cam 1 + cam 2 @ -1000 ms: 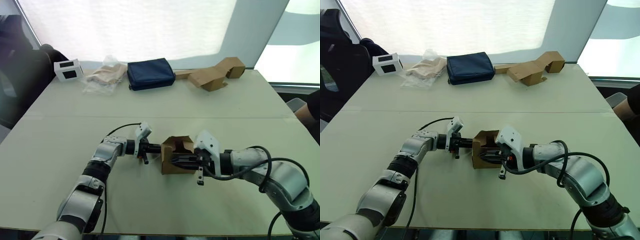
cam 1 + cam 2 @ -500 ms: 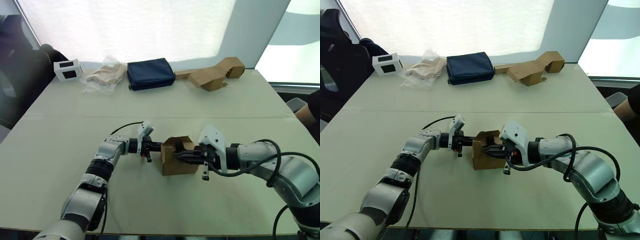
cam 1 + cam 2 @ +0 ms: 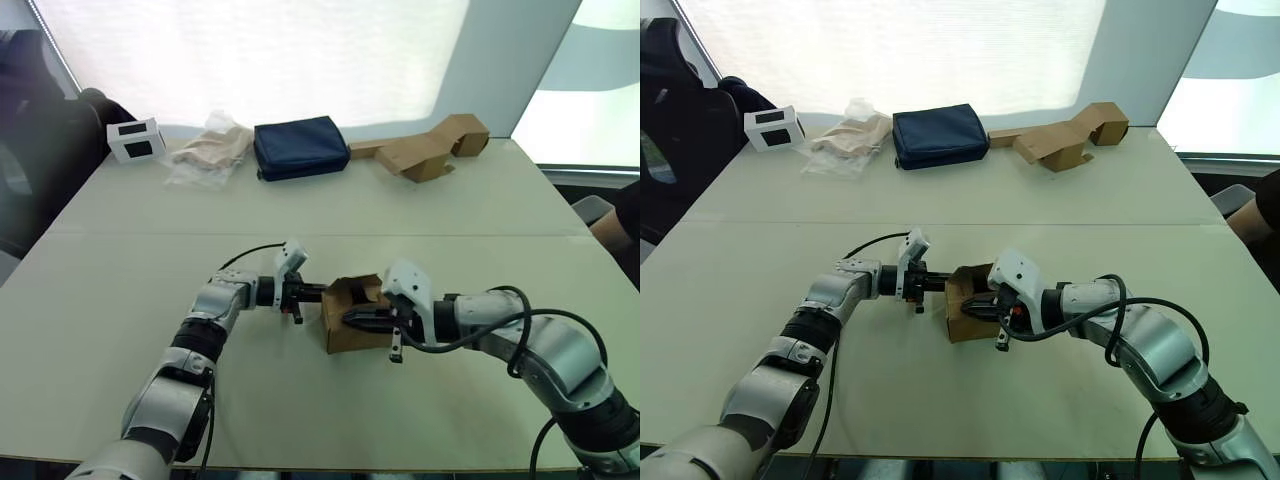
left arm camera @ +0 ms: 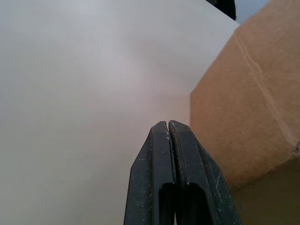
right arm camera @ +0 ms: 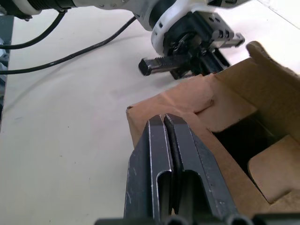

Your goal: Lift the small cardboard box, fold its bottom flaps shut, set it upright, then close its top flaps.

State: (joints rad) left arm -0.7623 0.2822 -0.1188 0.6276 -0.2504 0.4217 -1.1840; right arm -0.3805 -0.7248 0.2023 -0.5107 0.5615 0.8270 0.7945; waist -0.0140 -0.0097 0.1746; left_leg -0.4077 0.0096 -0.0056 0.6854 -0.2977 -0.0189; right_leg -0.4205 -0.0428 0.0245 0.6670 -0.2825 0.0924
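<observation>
The left hand [image 4: 168,129] is clenched, its two black fingers pressed flat together with nothing between them, tips just beside the left wall of the small cardboard box [image 3: 350,315]. In the head views this hand [image 3: 318,293] sits a little left of the frame's middle, level with the upper part of that wall.

The right hand [image 5: 165,123] is clenched too, fingers closed on each other and empty, lying over the box's near rim. In the left eye view it [image 3: 350,318] reaches in from the right, across the box's open top and front edge.

The box rests on the bench [image 3: 120,330], near the middle of the frame, between the two hands. Its top flaps [image 5: 225,101] are partly turned inward, leaving a dark gap in the interior.

Along the bench's far edge, in the upper part of the frame, lie a white box with dark windows [image 3: 135,139] at upper left, a crumpled clear plastic bag [image 3: 208,152], a navy blue pouch [image 3: 300,146], and tan folded cardboard pieces [image 3: 430,148] at upper right.
</observation>
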